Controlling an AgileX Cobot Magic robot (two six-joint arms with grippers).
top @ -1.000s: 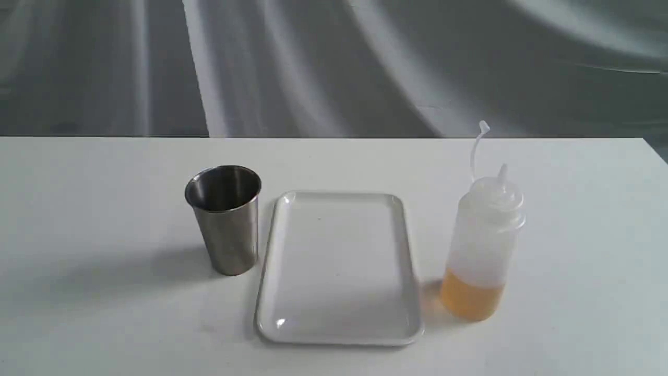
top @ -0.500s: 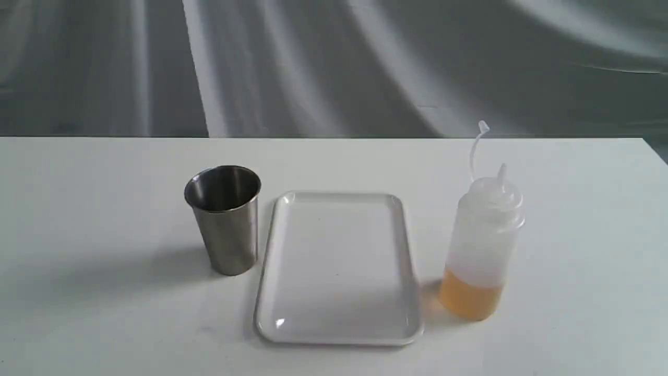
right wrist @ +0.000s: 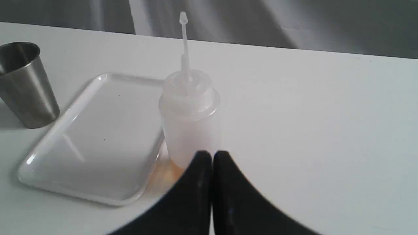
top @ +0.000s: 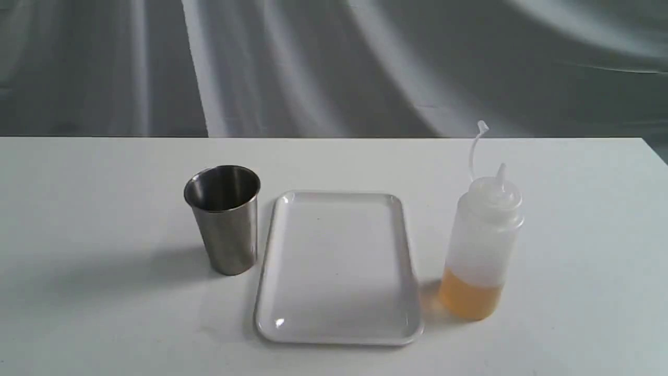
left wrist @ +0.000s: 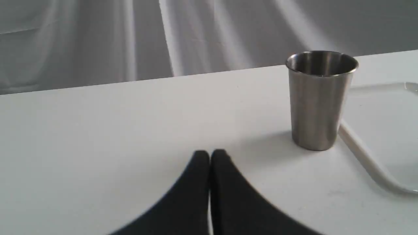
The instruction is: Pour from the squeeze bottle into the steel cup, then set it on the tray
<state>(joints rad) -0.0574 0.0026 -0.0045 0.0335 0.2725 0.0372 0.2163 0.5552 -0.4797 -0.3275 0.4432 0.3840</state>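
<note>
Fingers, left gripper (left wrist: 209, 152): tips pressed together with nothing between them, well above the table (left wrist: 98, 130). The steel cup (left wrist: 321, 101) stood ahead, well apart from me.
Fingers, right gripper (right wrist: 212, 154): likewise closed on nothing, high up and still well away from the squeeze bottle (right wrist: 189, 114).
Bottle: upright on the table to the right of the tray (top: 339, 271), near its rim. The cap was off the nozzle and stood up on its strap, and amber liquid filled roughly the bottom third. I judged it light, soft-walled and somewhat slick, so a hard pinch would likely squirt it early. Best hold, I reckoned: mid-body, above the liquid line and below the shoulder, with the jaws opened wide first.
Cup: upright to the left of the tray, just beside its rim; stiff and steady.
Tray: nothing on it, lying between the two.
Pouring: not yet begun.
</note>
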